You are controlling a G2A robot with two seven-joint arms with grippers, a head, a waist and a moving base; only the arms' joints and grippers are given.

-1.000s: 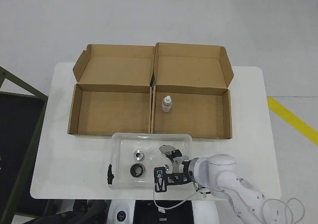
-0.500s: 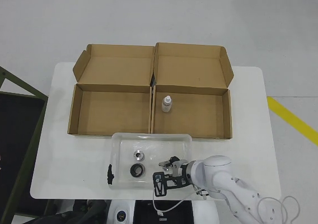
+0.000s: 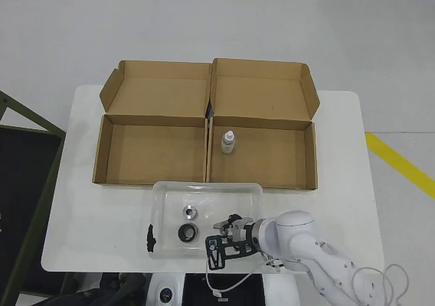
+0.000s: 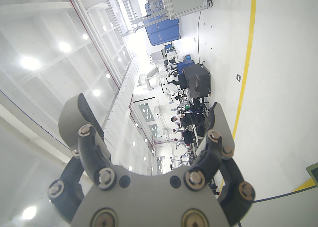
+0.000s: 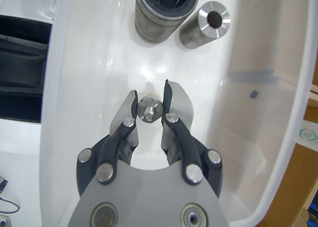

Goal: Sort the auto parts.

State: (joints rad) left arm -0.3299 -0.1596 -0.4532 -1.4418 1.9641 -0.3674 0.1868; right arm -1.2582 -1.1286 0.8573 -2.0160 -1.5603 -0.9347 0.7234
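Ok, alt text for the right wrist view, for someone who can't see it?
The right gripper grips a small metal part in the white tray. Beyond it stand a large dark-bored cylinder and a smaller steel bushing, side by side.

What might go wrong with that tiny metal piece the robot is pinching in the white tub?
The small round part is pinched on its curved sides by the right gripper, so it might slip out and roll. Lifting it, the gripper may bump the tub wall, the wide cylinder or the narrow cylinder.
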